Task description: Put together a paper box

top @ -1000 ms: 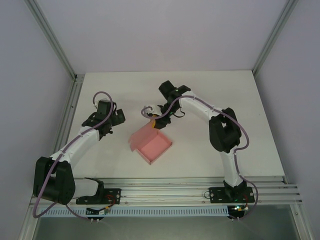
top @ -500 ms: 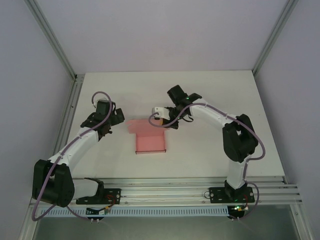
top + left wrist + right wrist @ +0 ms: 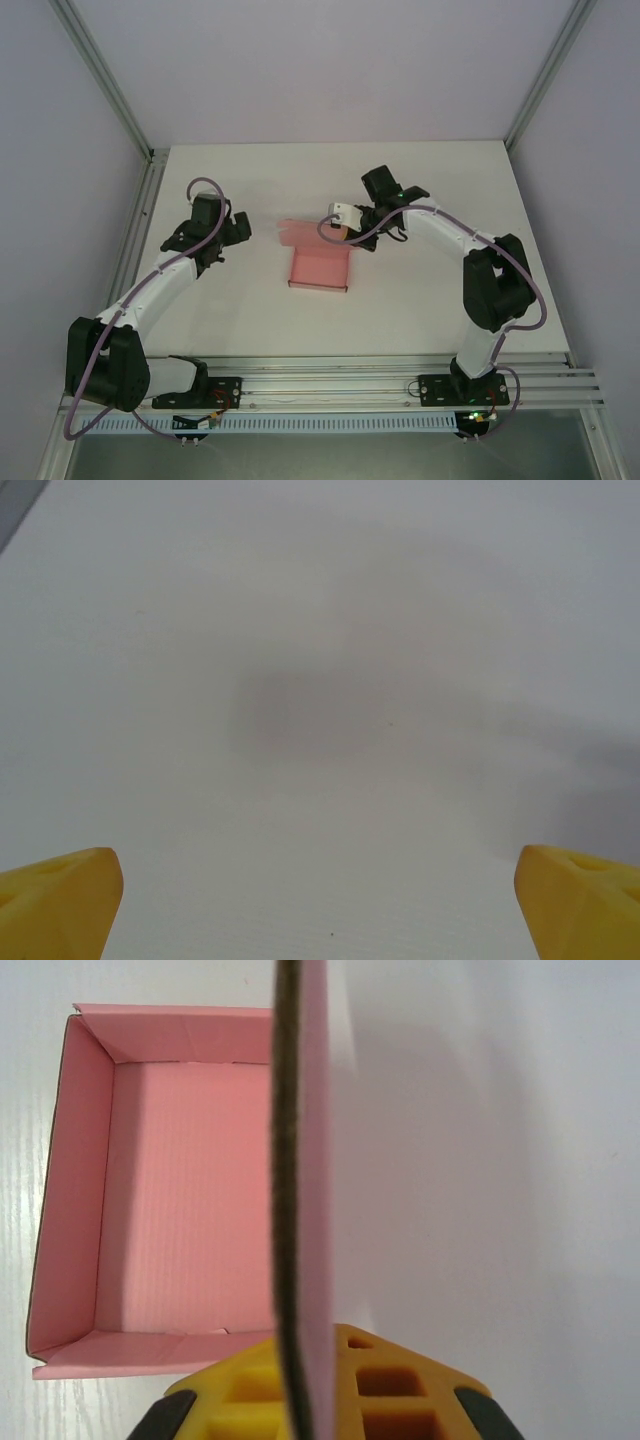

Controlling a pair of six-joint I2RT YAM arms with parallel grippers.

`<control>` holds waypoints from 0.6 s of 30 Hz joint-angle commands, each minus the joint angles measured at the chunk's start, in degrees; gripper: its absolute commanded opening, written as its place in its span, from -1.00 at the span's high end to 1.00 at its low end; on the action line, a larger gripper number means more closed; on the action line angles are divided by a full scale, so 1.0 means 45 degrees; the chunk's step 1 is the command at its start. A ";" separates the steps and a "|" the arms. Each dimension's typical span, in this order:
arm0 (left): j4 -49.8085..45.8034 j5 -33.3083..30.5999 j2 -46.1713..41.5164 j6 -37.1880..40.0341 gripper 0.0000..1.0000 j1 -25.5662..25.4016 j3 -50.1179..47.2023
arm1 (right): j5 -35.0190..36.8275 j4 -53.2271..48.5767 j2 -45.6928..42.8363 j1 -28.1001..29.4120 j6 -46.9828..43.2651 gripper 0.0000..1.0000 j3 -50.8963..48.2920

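Note:
The paper box (image 3: pixel 320 268) is a pale pink open tray lying mid-table, its lid flap (image 3: pixel 298 232) standing up at the far side. My right gripper (image 3: pixel 343 222) is shut on that flap. In the right wrist view the flap (image 3: pixel 314 1160) runs edge-on up the picture from between the yellow fingers (image 3: pixel 390 1380), and the tray's inside (image 3: pixel 180 1200) lies to its left. My left gripper (image 3: pixel 226 232) hovers left of the box, apart from it. It is open, its yellow fingertips (image 3: pixel 60 890) spread wide over bare table with nothing between them.
The white table (image 3: pixel 420 300) has grey walls behind and at both sides, with a metal rail (image 3: pixel 350 385) along the near edge. A rail runs down the left edge too. Bare table lies to the right of the box and in front of it.
The right gripper has pulled the box to the right and turned it square by its flap. The left gripper has barely shifted, edging slightly back.

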 commanded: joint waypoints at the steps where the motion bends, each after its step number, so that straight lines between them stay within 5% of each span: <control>1: 0.0566 0.1474 -0.0078 0.1313 -0.99 -0.0010 -0.0135 | 0.0358 -0.0595 0.0002 -0.0115 -0.0275 1.00 0.0191; 5: 0.1028 0.2780 -0.0556 0.2454 -1.00 -0.0019 -0.0561 | 0.0547 -0.0192 0.0114 -0.0152 0.0055 0.85 0.0301; 7: 0.1038 0.3152 -0.0815 0.2944 -1.00 -0.0015 -0.0678 | 0.0639 0.0157 0.0020 -0.0269 0.0258 0.53 0.0189; 12: 0.1172 0.5126 -0.1844 0.4689 -1.00 -0.0005 -0.1265 | 0.0444 -0.0027 -0.0498 -0.0518 0.0629 0.22 0.0028; 18: 0.0579 0.9631 -0.3173 0.7677 -1.00 -0.0004 -0.2084 | -0.0887 0.0326 -0.1912 -0.0986 0.1169 -0.43 -0.1392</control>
